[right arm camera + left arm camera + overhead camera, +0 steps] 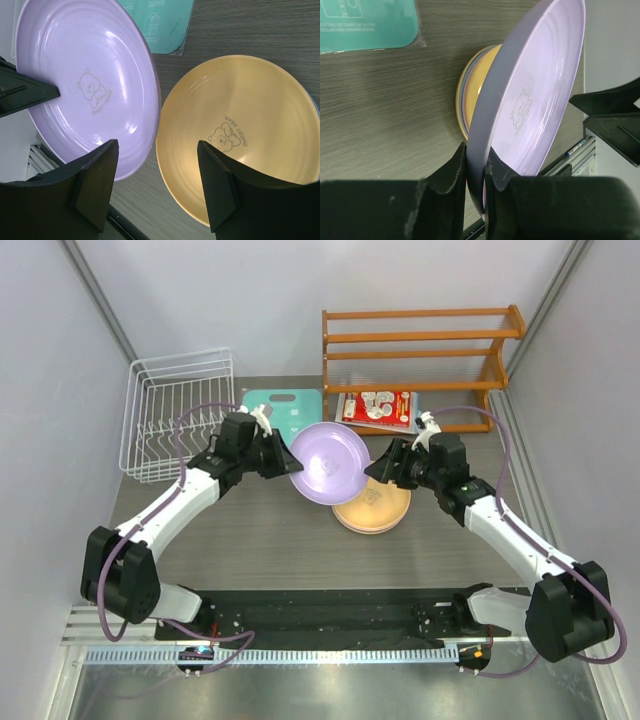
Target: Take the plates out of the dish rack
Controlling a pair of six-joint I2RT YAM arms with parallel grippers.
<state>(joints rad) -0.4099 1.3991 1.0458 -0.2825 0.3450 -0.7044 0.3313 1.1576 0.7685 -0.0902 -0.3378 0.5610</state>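
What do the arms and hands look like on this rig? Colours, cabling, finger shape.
The left arm and right arm match: white links, bulky black joint housings, a lavender cable looping along each. The left hand and right hand are matte black with flat, wedge-shaped fingers. No markings legible.

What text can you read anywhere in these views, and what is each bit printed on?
"SWEET DEAR": under the bear drawing on the round lavender plastic plate.
"SWEET DEAR": beside the bear drawing on the round yellow plastic plate.
Flat teal rectangular cutting board: lines of white print, cut off and too blurred to read with certainty.
Red printed pack under the orange wooden slatted shelf: too small to read.
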